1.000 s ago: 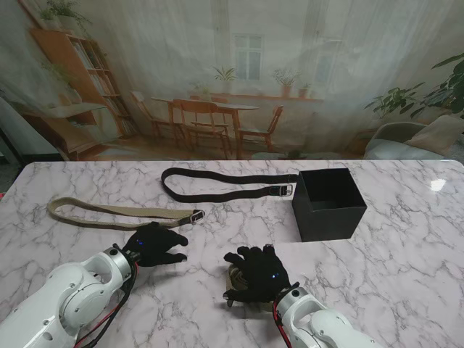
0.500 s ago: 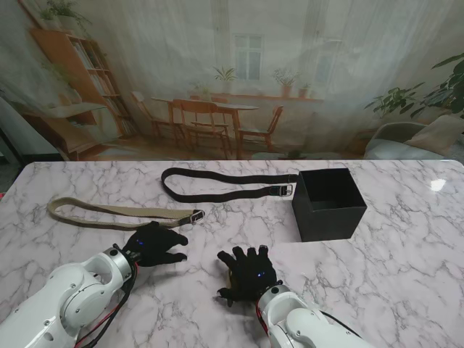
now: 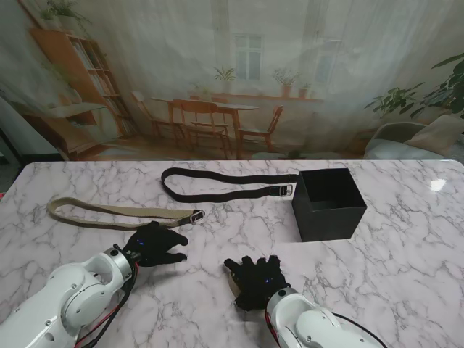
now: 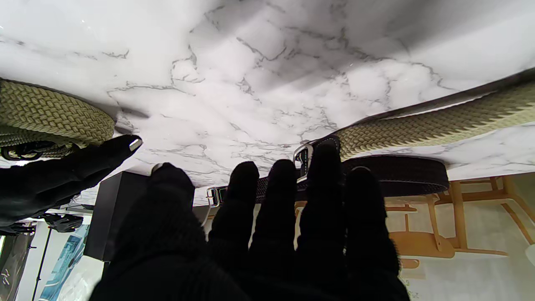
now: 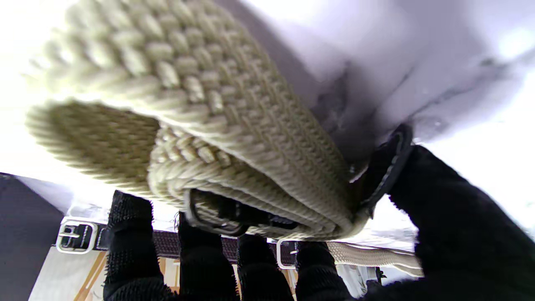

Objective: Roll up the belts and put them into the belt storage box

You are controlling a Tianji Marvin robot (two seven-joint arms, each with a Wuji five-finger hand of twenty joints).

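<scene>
A rolled beige woven belt (image 5: 234,138) lies on the marble table near me, and my right hand (image 3: 257,281) is closing on it, fingers (image 5: 200,259) on its far side and thumb on the near side. Only a sliver of the roll (image 3: 233,285) shows beside the hand from the stand. My left hand (image 3: 154,245) rests open, palm down, to the left of it, holding nothing. A flat beige belt (image 3: 116,212) lies just beyond the left hand. A black belt (image 3: 225,185) lies farther back. The black storage box (image 3: 330,203) stands open at the right.
The left wrist view shows the beige belt's buckle end (image 4: 307,152) just past my fingertips, the black belt (image 4: 397,175) behind it and the box (image 4: 113,213) beyond. The table's far edge meets a printed room backdrop.
My right hand has come down over the rolled beige belt. The left hand and the flat belts have not moved.
</scene>
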